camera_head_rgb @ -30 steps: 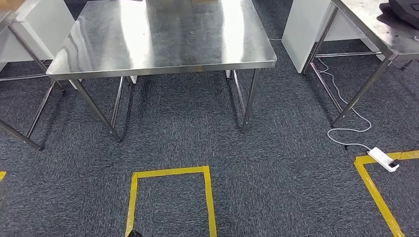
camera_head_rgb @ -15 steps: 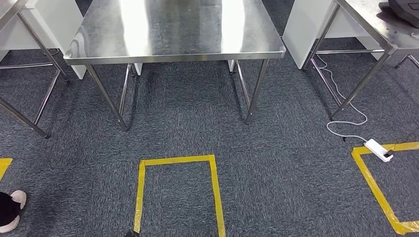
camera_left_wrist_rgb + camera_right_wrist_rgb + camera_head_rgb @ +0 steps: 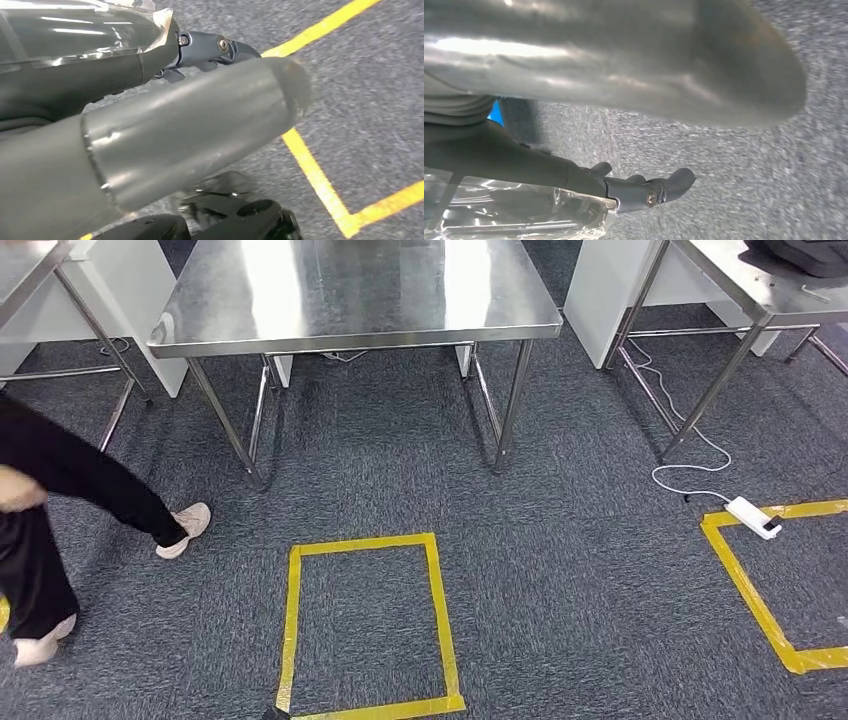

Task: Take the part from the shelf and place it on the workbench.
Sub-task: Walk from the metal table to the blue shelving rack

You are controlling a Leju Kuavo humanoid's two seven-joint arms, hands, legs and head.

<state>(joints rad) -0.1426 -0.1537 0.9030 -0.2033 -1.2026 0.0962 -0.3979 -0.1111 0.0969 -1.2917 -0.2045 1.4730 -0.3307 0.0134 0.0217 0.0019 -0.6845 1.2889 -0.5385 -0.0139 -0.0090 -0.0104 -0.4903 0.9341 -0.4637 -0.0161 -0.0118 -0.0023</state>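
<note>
The dark piece wrapped in shiny clear plastic is my own hand. In the left wrist view it is the body of my left hand point(image 3: 175, 140), whose thick grey thumb is nearest the camera. The right wrist view has the same wrapped body on my right hand point(image 3: 624, 60). Both hands seem to be empty, low over the carpet. The steel workbench point(image 3: 350, 290) stands ahead in the head view with a bare top.
A person in black trousers point(image 3: 60, 480) walks at the left, close by. A yellow tape square point(image 3: 290, 620) marks the carpet ahead of me, another point(image 3: 745, 580) lies at the right beside a white power strip point(image 3: 752, 517). More steel tables stand left point(image 3: 30, 270) and right point(image 3: 740, 285).
The whole head view has shifted as the camera moved, and the tape square now sits higher in the picture. A person has stepped in from the left.
</note>
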